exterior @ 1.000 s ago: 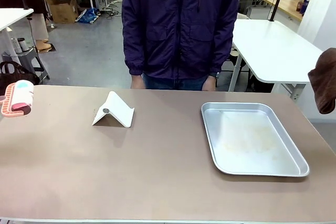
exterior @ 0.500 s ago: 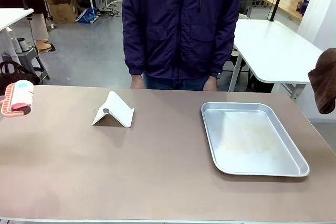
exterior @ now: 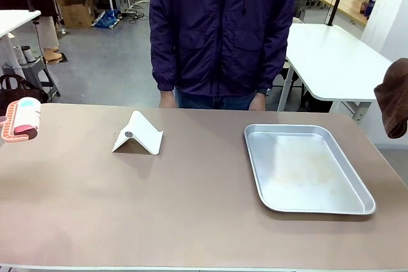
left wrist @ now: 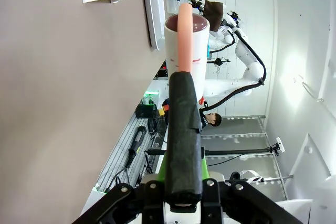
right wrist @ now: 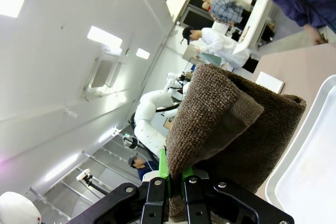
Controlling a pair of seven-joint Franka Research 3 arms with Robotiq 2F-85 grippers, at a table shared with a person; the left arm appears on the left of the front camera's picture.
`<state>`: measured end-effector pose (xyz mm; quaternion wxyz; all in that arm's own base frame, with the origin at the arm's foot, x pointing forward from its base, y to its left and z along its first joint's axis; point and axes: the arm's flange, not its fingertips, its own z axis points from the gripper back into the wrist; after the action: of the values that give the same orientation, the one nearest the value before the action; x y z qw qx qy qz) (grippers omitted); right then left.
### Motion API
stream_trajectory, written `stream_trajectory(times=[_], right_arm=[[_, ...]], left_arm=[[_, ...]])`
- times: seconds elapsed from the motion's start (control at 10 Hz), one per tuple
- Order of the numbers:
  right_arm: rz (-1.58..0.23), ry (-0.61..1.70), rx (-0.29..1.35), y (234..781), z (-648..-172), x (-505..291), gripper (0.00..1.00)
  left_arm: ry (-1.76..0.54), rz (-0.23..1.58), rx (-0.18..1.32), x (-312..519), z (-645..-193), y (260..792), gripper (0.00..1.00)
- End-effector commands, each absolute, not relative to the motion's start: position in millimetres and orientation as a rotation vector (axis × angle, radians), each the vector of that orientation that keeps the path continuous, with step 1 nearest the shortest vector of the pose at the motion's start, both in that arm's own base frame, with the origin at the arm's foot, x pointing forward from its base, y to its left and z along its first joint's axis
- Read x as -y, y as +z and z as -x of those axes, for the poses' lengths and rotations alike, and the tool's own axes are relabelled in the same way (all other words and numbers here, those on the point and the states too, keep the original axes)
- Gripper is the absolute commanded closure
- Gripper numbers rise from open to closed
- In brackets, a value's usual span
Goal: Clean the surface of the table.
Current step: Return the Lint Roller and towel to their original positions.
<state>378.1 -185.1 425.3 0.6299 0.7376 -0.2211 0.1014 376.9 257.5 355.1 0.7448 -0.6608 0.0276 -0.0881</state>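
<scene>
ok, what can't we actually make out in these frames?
- Front view: brown cloth cut by the right edge; its claw is outside the picture.
- Front view: lint roller cut by the left edge, handle hidden.
- Right wrist view: cloth covers the right claw pads.
- Front view: tray smudges too faint to identify.

The left gripper [left wrist: 181, 179] is clamped tight on the handle of a lint roller [left wrist: 185, 45], held off the left edge. The right gripper [right wrist: 176, 179] pinches a folded brown cloth [right wrist: 231, 124], raised at the right side.
</scene>
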Motion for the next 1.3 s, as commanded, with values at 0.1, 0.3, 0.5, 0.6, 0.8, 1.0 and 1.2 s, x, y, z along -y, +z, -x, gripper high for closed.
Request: stream_trajectory(times=[0.1,0.3,0.5,0.6,0.8,1.0,1.2], right_arm=[[-1.700,0.246,0.511,428.8,-376.1,184.2,0.90],[-1.689,0.232,0.506,425.3,-378.1,185.1,0.90],[-1.651,0.340,0.398,427.5,-394.9,126.8,0.90],[-1.628,0.385,0.333,427.8,-406.4,90.6,0.90],[-1.577,0.442,0.284,426.3,-420.4,24.2,0.90],[-1.531,0.496,0.278,412.0,-424.7,-36.6,0.90],[-1.525,0.552,0.353,398.4,-425.6,-83.0,0.90]], left_arm=[[-0.179,1.458,-0.056,-257.4,-377.6,359.0,0.78],[-0.193,1.447,-0.061,-257.5,-376.9,355.1,0.78],[-0.276,1.357,-0.115,-213.3,-384.0,376.9,0.78],[-0.319,1.327,-0.156,-193.8,-386.2,386.3,0.78],[-0.340,1.268,-0.195,-160.1,-391.8,409.2,0.78],[-0.304,1.173,-0.206,-123.8,-396.6,439.7,0.78],[-0.262,1.131,-0.171,-87.0,-402.4,460.3,0.78]])
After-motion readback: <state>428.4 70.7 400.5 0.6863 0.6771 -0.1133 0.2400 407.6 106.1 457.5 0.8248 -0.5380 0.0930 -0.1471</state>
